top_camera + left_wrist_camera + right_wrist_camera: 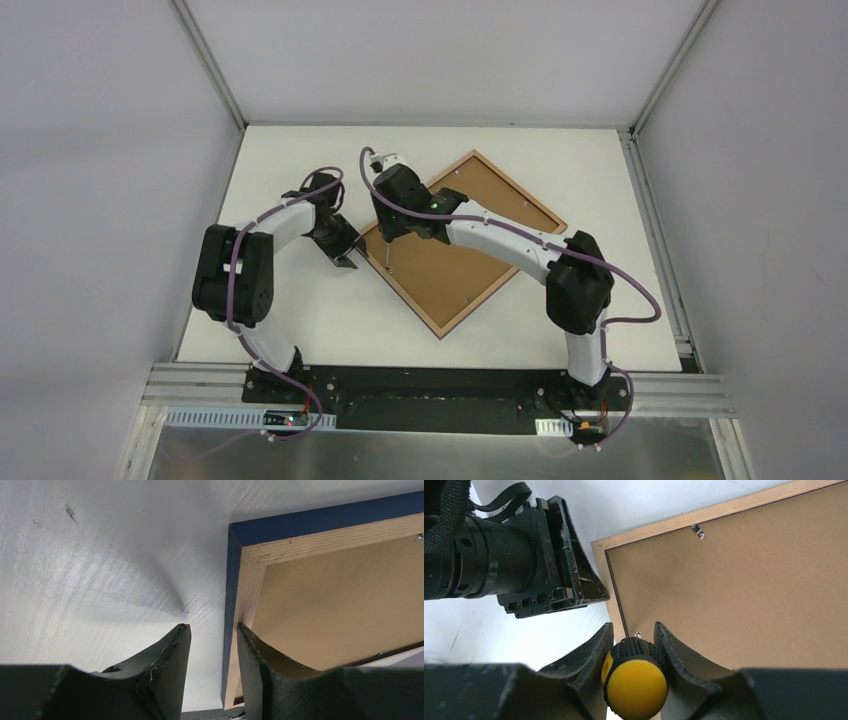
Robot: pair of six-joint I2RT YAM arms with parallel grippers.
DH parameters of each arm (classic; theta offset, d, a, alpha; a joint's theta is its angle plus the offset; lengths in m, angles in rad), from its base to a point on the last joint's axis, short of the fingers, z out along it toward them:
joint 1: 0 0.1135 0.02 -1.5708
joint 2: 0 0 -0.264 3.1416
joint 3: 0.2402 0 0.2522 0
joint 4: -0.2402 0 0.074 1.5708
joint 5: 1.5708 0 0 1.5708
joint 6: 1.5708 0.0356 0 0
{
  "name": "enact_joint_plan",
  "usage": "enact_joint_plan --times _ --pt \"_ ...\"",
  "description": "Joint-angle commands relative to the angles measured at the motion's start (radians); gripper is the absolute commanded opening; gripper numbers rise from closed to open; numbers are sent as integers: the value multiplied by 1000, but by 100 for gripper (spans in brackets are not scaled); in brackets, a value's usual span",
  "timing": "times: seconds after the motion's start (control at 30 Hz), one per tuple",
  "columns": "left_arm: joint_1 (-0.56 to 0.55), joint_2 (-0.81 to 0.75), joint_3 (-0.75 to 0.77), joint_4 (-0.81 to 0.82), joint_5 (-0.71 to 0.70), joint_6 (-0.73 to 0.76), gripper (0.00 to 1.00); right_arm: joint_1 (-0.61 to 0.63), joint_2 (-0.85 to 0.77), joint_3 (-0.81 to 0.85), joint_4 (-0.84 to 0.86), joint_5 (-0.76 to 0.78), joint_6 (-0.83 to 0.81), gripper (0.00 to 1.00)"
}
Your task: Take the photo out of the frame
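The frame (520, 188) lies face down on the white table, turned like a diamond, with the brown backing board (440, 275) in it. In the left wrist view its dark-blue side (320, 517) and light wood back edge (250, 580) show. My left gripper (212, 629) is open and straddles the frame's left corner edge: one finger over the table, one on the wood edge. My right gripper (633, 627) is shut on a yellow-and-black screwdriver (636, 680), with its shaft (384, 255) down at a small metal clip (638, 634) near that corner. The photo is hidden under the board.
A second metal clip (696, 530) sits on the frame's upper left edge. The left gripper's black body (549, 560) is close beside the screwdriver. Grey walls stand round the table (300, 320).
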Motion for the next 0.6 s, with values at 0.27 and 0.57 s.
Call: enact_joint_plan --times 0.27,0.57 --pt "-1 33 11 -28 -34 8 37 21 29 70 -19 21 -62 0" --pt "0 39 4 -29 -45 15 35 44 15 32 -9 -27 -48 0"
